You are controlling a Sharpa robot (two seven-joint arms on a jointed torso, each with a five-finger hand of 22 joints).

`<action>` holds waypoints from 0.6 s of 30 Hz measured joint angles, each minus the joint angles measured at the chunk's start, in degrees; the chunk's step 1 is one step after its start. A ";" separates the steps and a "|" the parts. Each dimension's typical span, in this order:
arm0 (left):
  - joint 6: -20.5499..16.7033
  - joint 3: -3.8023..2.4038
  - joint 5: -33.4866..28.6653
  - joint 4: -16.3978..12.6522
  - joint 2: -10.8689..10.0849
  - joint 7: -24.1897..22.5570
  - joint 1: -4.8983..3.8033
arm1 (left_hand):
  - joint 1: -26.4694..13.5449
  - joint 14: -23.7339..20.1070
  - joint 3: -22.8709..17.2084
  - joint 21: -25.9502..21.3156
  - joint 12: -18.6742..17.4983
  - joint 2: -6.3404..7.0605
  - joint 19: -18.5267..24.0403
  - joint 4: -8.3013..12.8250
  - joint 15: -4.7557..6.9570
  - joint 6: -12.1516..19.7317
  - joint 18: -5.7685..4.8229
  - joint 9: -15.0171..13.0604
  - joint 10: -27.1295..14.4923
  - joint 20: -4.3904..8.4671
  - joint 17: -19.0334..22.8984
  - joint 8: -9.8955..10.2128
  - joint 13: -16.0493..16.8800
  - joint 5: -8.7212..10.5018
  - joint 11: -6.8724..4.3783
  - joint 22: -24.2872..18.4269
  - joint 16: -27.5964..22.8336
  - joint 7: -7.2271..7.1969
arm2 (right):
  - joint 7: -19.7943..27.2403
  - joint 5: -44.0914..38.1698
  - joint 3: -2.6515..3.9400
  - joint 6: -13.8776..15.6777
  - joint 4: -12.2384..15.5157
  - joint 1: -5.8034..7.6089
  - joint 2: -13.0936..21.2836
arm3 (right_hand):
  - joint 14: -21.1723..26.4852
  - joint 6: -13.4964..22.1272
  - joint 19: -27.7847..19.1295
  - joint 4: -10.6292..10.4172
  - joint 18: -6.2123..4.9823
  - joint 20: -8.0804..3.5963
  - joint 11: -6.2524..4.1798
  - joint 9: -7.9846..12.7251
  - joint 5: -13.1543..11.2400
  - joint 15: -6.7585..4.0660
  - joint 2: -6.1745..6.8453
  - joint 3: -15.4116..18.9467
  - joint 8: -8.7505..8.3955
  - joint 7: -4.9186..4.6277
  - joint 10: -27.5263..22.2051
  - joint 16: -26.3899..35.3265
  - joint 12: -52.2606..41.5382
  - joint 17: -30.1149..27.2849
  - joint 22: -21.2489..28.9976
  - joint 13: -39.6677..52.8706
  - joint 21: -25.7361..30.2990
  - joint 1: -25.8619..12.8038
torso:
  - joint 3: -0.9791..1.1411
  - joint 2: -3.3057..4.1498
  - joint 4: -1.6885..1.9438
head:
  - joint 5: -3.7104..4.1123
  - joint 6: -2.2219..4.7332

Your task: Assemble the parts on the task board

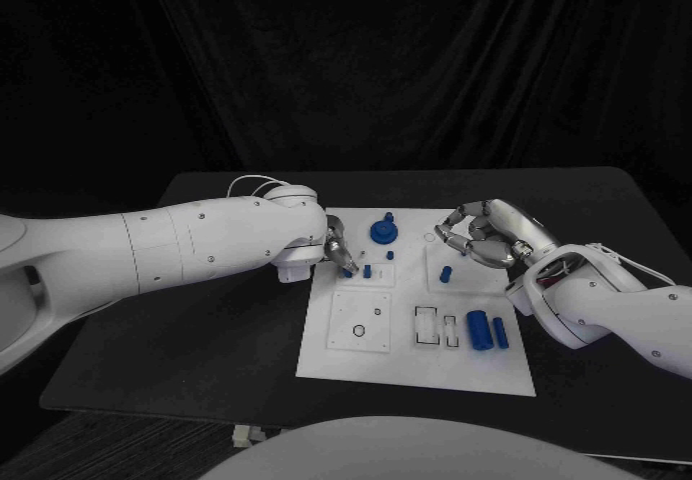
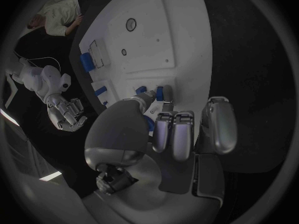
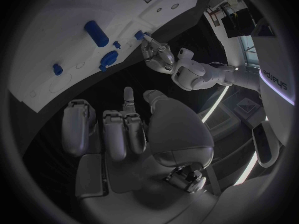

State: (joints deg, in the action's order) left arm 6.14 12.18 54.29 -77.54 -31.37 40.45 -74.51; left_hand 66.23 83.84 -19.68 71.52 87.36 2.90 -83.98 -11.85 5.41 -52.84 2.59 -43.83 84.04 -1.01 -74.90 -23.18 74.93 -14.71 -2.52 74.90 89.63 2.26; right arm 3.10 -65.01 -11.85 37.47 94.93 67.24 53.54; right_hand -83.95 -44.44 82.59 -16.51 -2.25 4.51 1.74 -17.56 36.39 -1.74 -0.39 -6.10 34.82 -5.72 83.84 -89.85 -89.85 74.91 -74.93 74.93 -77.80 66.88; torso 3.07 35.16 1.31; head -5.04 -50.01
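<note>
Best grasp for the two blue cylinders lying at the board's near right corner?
Take the outer blue cylinder first: it lies flat, long axis running away from the robot, beside the thicker one. Pinch across its middle from above with the right robot hand, which hovers over that side of the task board. Its outer flank faces bare board, so likely room for a finger.
</note>
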 measured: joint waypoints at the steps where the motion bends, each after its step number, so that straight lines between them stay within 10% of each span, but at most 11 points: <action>1: 0.00 0.00 -0.03 0.06 0.05 0.00 0.00 | 0.00 0.00 0.15 0.00 0.00 0.00 0.00 -0.16 0.00 -0.36 0.00 0.06 0.00 0.00 0.00 0.00 0.00 0.00 0.00 0.00 0.00 0.03 | -0.01 0.00 0.00 -0.02 -0.01 0.00 0.00 | 0.00 0.00 0.00 0.00 0.00 0.00 0.00 0.00 0.00 0.00 0.00 0.00 0.00 0.00 0.00 0.00 0.00 0.00 0.00 0.00 0.00 0.00 | 0.00 0.01 0.00 | 0.02 0.00; 18: 1.37 -0.13 -0.23 1.24 0.61 -0.02 0.01 | -3.12 0.00 3.52 -1.29 -0.45 -0.71 0.00 -4.19 0.00 -0.71 0.00 1.26 -0.20 0.00 0.00 0.90 0.00 1.35 0.19 0.00 -0.27 0.10 | -0.08 0.00 0.01 -0.37 -0.04 -0.12 -0.01 | 0.00 0.00 0.00 -0.16 0.00 0.00 0.00 0.05 0.21 0.00 -0.23 -0.16 0.00 0.00 0.00 0.00 0.00 0.00 0.01 0.00 0.00 0.23 | 0.00 0.00 -0.02 | -0.03 0.00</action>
State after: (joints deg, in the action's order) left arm 7.51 12.06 54.05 -76.30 -30.76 40.43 -74.50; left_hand 63.12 83.84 -16.16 70.23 86.91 2.19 -83.98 -16.04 5.41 -53.55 2.60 -42.58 83.84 -1.01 -74.90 -22.28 74.94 -13.37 -2.32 74.90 89.35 2.36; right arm 3.02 -65.01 -11.84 37.09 94.89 67.12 53.53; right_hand -83.95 -44.44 82.59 -16.68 -2.25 4.51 1.74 -17.51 36.60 -1.75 -0.62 -6.26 34.82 -5.72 83.84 -89.85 -89.85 74.91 -74.92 74.93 -77.80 67.11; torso 3.07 35.16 1.29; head -5.08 -50.01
